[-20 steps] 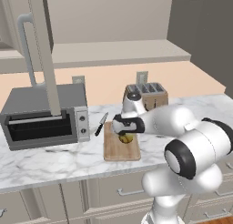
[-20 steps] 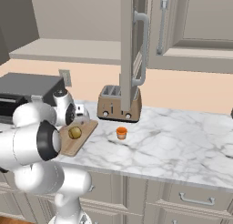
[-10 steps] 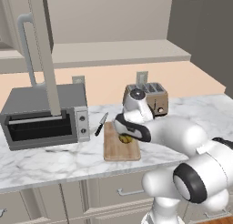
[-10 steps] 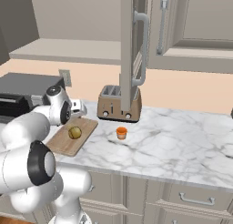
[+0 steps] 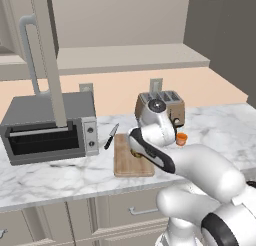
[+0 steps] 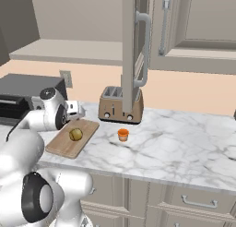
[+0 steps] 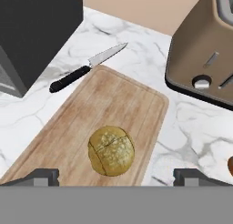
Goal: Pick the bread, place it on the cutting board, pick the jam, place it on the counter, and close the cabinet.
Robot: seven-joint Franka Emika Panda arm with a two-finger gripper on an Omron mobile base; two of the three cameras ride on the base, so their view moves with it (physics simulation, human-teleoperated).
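Your gripper (image 7: pixel 116 175) hangs wide open and empty above the bread (image 7: pixel 111 150), which sits on the cutting board (image 7: pixel 113 104) near its middle. A knife (image 7: pixel 86 68) lies just beyond the board; the jam (image 6: pixel 122 134) stands on the counter (image 6: pixel 184 147) before the toaster (image 6: pixel 120 106), under the open cabinet (image 6: pixel 133 50) door.

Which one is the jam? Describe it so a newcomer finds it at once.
Start at the white marble counter and find the toaster. Just in front of it stands the jam, a small squat orange jar, unlike the round brown bread on the cutting board.
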